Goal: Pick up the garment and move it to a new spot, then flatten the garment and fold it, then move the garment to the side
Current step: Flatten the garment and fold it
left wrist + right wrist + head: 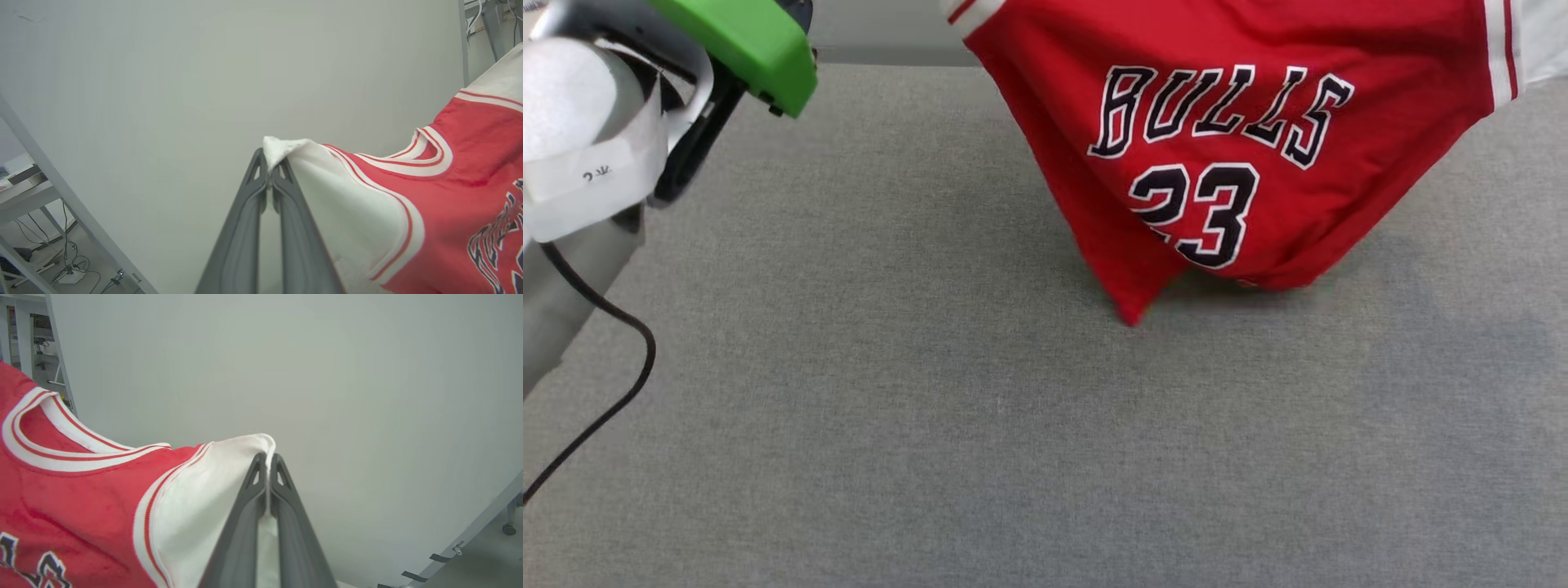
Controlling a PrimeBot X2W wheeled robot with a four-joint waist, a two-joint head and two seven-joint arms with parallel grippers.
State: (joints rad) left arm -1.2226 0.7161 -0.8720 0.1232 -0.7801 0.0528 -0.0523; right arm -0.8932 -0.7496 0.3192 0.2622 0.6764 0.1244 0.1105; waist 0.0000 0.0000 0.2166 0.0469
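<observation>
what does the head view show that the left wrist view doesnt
Head view: the grey table below the hanging garment, and its full lettering with the number 23. Left wrist view: the left gripper shut on the white sleeve tip, plus the striped collar. Both: the red chest and some navy lettering.

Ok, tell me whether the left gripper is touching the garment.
Touching. Left wrist view: the left gripper is shut on the garment, pinching its white sleeve edge.
</observation>
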